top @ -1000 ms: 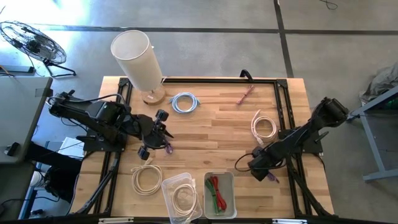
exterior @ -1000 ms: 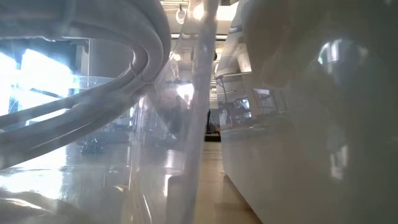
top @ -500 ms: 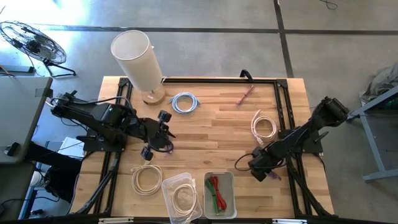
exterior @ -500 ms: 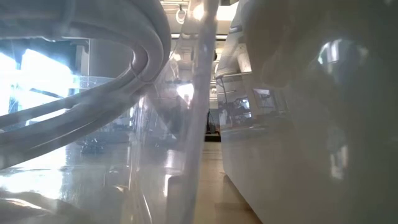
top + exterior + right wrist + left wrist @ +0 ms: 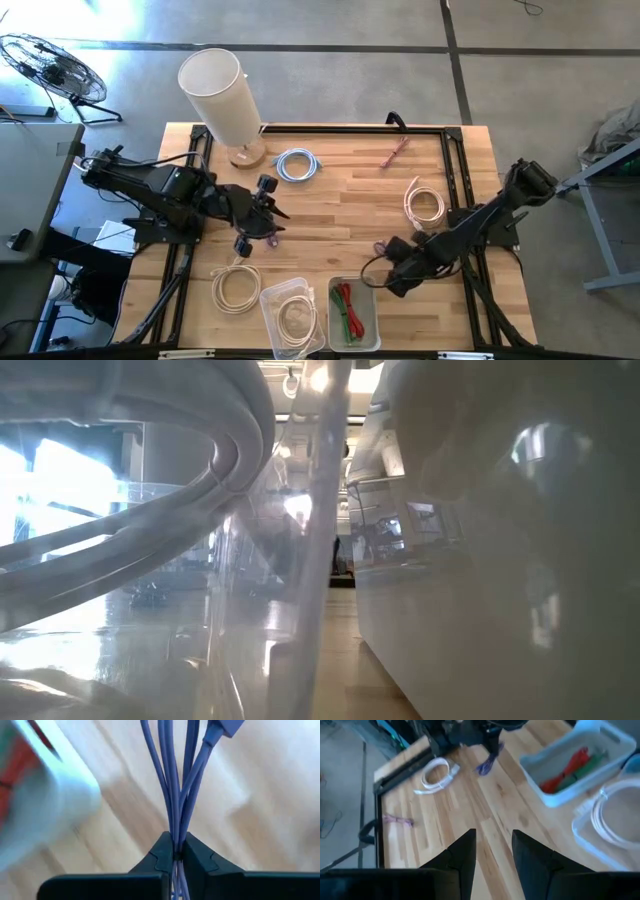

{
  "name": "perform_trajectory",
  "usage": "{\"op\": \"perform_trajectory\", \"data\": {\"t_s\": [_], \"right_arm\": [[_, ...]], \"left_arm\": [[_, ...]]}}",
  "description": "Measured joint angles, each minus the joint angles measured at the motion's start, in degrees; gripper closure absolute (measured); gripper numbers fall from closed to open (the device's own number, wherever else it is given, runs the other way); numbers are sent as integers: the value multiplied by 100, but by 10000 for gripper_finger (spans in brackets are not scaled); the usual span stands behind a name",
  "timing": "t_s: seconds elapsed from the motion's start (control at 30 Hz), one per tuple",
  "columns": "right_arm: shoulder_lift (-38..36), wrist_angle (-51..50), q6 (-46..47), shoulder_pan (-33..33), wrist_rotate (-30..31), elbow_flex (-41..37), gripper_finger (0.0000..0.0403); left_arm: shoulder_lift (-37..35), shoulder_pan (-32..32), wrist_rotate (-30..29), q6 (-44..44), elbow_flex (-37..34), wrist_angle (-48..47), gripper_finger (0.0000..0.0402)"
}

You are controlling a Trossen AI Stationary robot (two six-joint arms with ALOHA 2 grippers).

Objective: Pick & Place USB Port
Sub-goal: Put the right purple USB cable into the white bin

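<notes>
**A:** Where does the right claw [image 5: 176, 855] stand?

**B:** Its two dark fingers [image 5: 159, 856] are pinched together on a bundle of purple cable [image 5: 175, 785], taken at its narrow middle. The strands run out from the pinch, and a flat plug shows at the far end. From above, that claw [image 5: 392, 277] is low over the desk [image 5: 340, 200], just beside the bin of red and green cables [image 5: 353, 312], on the side away from the clear tub [image 5: 290, 318].

**A:** And how does the bundle handle?

**B:** By the look of it, very light and limp. Thin strands, soft jackets, nothing stiff but the plug. It likely sags and swings from the pinch, so a loose loop could snag a bin rim. A hold across all the strands at once, as here, seems right; a hold on a single strand would let the rest trail.

**A:** Fragile?

**B:** Hardly. The squeeze does no visible harm, though smooth jackets may slip through a light grip.

**A:** The left claw [image 5: 492, 847]?

**B:** Its fingers stand apart with nothing seen between them in its own view. It hovers above the desk between the clear tub and the blue coil, well apart from the bin. From overhead a purple scrap [image 5: 270, 238] shows close by the left claw [image 5: 258, 220]; whether it touches cannot be told.

**A:** Anything else near the bin?

**B:** A white coil [image 5: 425, 203] lies beyond the right arm, and a cream coil [image 5: 236, 288] past the tub.
</notes>
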Motion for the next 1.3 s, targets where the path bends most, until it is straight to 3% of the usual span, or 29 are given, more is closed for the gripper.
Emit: {"op": "perform_trajectory", "data": {"t_s": [0.3,0.5,0.7,1.0,1.13,1.23,1.3], "right_arm": [[-16,-903,-1806,-460,1258,1601,389],[-20,-900,-2977,-819,1587,2240,390],[-25,-713,-4165,-1023,1802,2778,390],[-30,-433,-6386,-1619,2469,3459,390],[-33,442,-7022,-2052,1681,3755,390],[-33,1408,-7619,-2113,745,3876,390],[-33,1706,-7893,-2102,445,3970,390]], "left_arm": [[-24,2,265,2,2,658,275],[2,2,234,146,2,791,223],[33,2,-16,225,1,1151,175],[35,46,-1005,835,0,2428,170],[35,258,-919,876,2,2992,170],[35,498,-472,698,2,3355,170],[33,607,-184,512,2,3468,170]]}}
